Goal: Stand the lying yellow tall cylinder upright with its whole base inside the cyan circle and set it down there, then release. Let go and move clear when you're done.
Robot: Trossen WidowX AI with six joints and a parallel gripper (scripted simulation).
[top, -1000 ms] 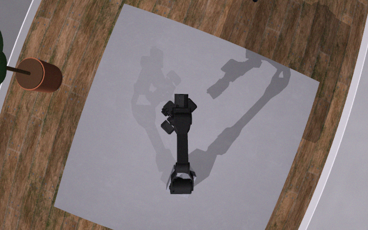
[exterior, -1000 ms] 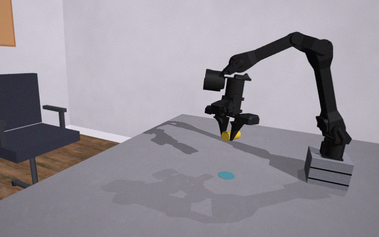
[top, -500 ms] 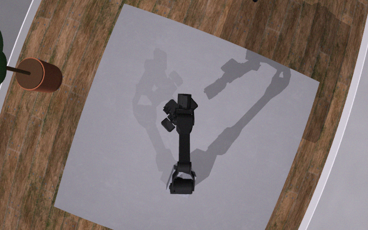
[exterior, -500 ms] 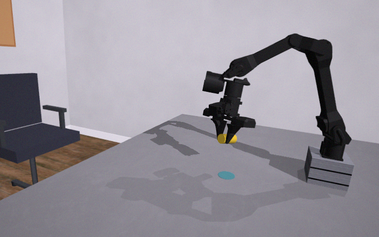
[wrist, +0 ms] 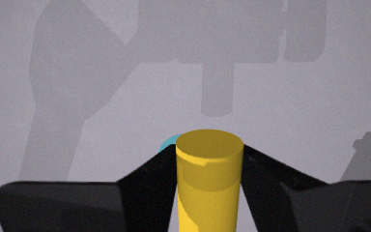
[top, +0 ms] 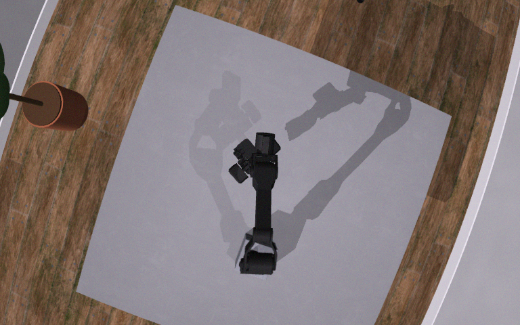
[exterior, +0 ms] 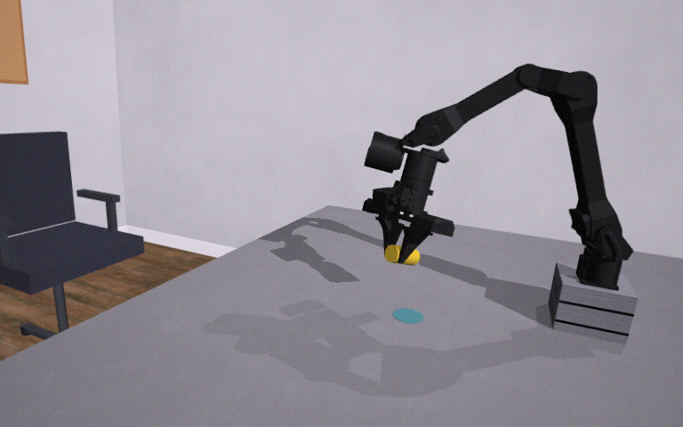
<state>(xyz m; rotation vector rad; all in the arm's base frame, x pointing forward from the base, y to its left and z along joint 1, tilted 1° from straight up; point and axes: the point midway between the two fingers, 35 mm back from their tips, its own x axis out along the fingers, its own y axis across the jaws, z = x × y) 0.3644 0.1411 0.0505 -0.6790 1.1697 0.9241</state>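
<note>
My gripper [exterior: 403, 252] is shut on the yellow tall cylinder [exterior: 397, 254] and holds it lying sideways above the grey table. In the wrist view the cylinder [wrist: 209, 188] runs between the two black fingers, its round end facing forward. The cyan circle [exterior: 407, 316] lies flat on the table, nearer the camera than the gripper and apart from the cylinder. In the wrist view only a sliver of the cyan circle [wrist: 168, 144] shows at the left of the cylinder's end. In the overhead view the arm [top: 263, 180] hides both the cylinder and the circle.
The arm's base stands on a grey block [exterior: 593, 302] at the right of the table. A dark office chair [exterior: 44, 226] stands on the wooden floor at the left. A brown plant pot [top: 53, 105] stands on the floor beyond the table's edge.
</note>
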